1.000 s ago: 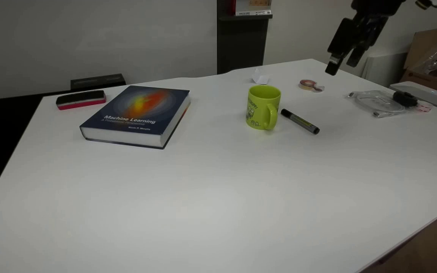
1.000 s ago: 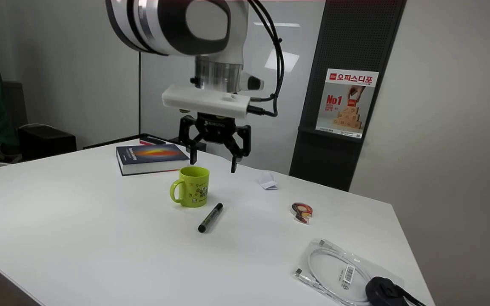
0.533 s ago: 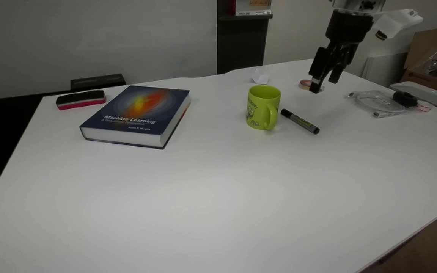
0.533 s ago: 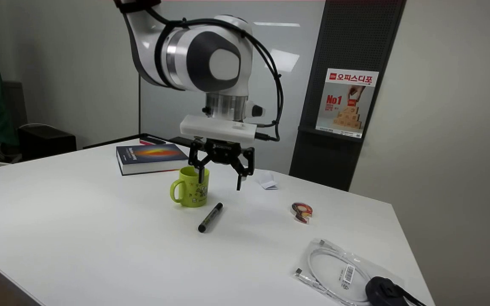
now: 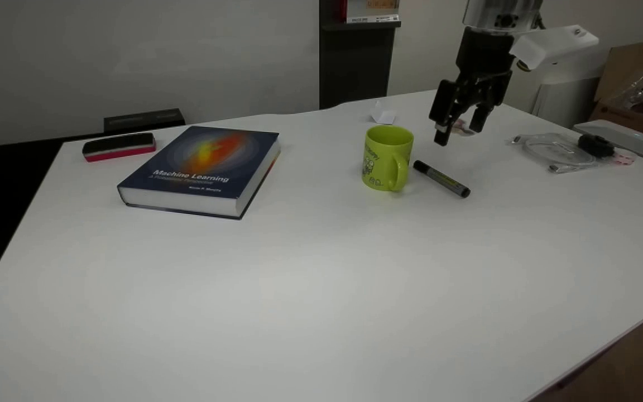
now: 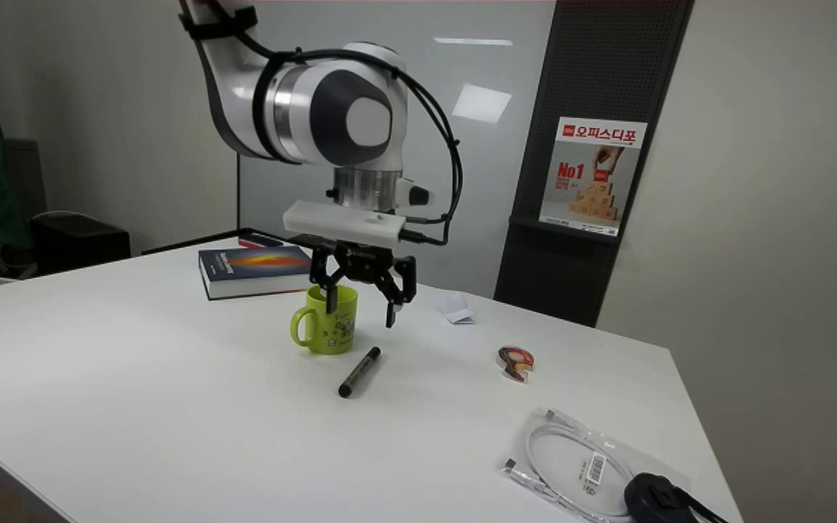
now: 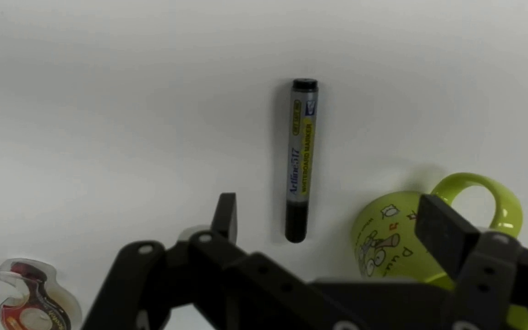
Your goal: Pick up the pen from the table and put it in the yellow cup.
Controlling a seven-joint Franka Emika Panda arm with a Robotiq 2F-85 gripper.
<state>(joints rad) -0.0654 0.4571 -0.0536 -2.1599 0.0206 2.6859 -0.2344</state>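
The black and grey pen (image 5: 442,179) lies flat on the white table (image 5: 299,279), beside the yellow cup (image 5: 380,159). The pen (image 6: 360,372) and the upright cup (image 6: 322,334) show in both exterior views. In the wrist view the pen (image 7: 301,156) points its black cap toward my gripper, and the cup (image 7: 392,229) is at lower right, partly hidden by a finger. My gripper (image 7: 328,201) is open and empty. In both exterior views it hangs above the table; the gripper (image 6: 360,314) overlaps the cup's rim in an exterior view, and my gripper (image 5: 459,135) shows above the pen.
A thick blue book (image 5: 204,167) and a red and black eraser (image 5: 119,147) lie beyond the cup. A tape dispenser (image 6: 515,363), a folded white paper (image 6: 457,309) and a bagged cable (image 6: 578,465) with a black object (image 6: 657,498) are also on the table.
My gripper has come down and moved closer to the cup and pen. It stays open. The pen and the cup have not moved.
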